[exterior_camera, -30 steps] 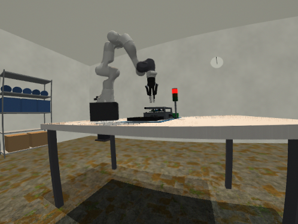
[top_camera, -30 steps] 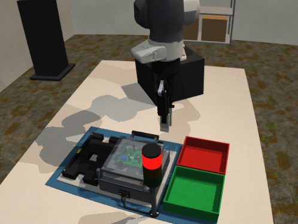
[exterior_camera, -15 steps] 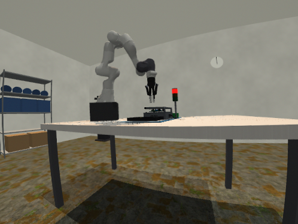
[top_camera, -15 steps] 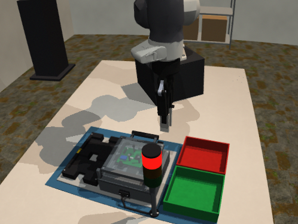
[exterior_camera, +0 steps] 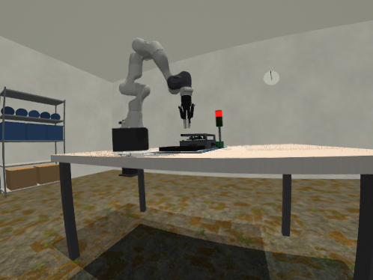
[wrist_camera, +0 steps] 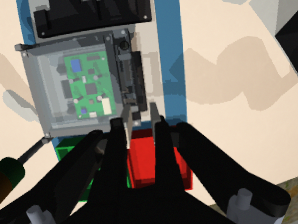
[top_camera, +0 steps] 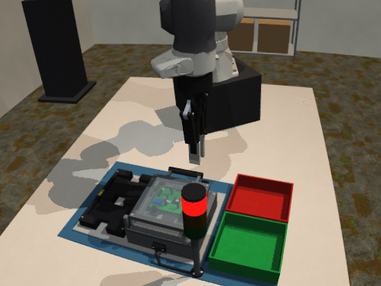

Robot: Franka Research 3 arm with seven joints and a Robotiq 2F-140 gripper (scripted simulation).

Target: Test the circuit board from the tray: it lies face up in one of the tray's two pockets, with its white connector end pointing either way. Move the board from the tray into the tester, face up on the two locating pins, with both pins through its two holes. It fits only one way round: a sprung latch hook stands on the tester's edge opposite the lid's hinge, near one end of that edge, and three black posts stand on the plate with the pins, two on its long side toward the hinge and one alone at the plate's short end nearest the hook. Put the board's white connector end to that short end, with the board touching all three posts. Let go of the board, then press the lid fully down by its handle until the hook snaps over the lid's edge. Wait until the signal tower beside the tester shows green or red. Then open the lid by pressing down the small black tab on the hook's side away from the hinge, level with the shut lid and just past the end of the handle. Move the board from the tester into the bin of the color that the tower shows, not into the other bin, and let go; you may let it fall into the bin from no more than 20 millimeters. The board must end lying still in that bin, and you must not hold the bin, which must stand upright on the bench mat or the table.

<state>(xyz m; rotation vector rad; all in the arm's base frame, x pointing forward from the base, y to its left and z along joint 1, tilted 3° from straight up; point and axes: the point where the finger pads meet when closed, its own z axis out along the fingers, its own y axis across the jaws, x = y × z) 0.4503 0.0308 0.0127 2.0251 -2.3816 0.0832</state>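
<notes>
The green circuit board (top_camera: 167,199) lies inside the tester (top_camera: 170,214) under its shut clear lid; it also shows in the wrist view (wrist_camera: 85,86). The lid's black handle (top_camera: 185,173) runs along the far edge and shows in the wrist view (wrist_camera: 129,83). The signal tower (top_camera: 194,206) glows red; it also shows in the exterior view (exterior_camera: 219,114). My gripper (top_camera: 196,154) hangs above the table just behind the handle, its fingers a little apart and empty. In the wrist view the fingertips stand near the handle's end. The black tray (top_camera: 111,203) holds no board.
The red bin (top_camera: 260,196) and the green bin (top_camera: 249,246) stand side by side right of the tester. A blue bench mat (top_camera: 96,225) lies under the tray and tester. The arm's black base (top_camera: 233,99) stands behind.
</notes>
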